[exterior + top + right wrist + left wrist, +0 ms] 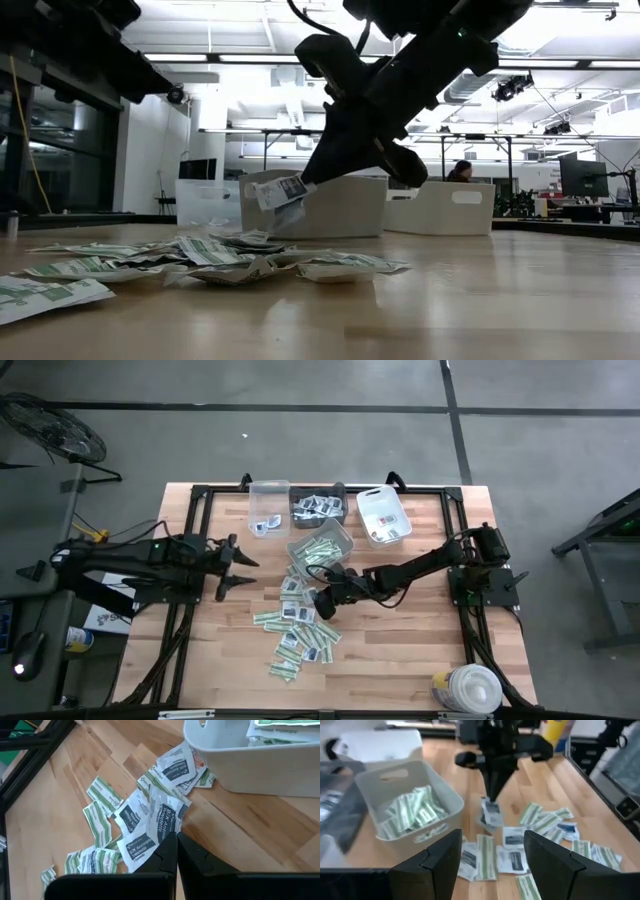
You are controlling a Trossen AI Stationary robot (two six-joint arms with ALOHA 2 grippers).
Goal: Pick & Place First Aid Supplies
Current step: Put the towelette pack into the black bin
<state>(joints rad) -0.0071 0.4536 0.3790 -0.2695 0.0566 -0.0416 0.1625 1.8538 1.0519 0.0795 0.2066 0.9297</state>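
Observation:
Many small flat packets (300,628), green-and-white strips and squarish white ones, lie scattered on the wooden table's middle. My right gripper (322,604) is over this pile, shut on a squarish white packet with dark print (283,191). A second packet may hang with it. The hold also shows in the left wrist view (491,811). My left gripper (236,565) is open and empty above the table, left of the pile. A tilted white bin (322,546) beside the pile holds green-and-white strips. My right gripper pinches the white packet by a corner at its edge (167,833) between its two shut fingers. The fingers slant down from above. The packet hangs below the fingertips, tilted and lifted clear of the table and of the pile (283,191).
A clear bin (268,502), a dark bin (318,510) with packets and a white bin (383,517) stand in a row at the far edge. A big round white tub (470,688) stands at the near right corner. Bare wood lies right of the pile.

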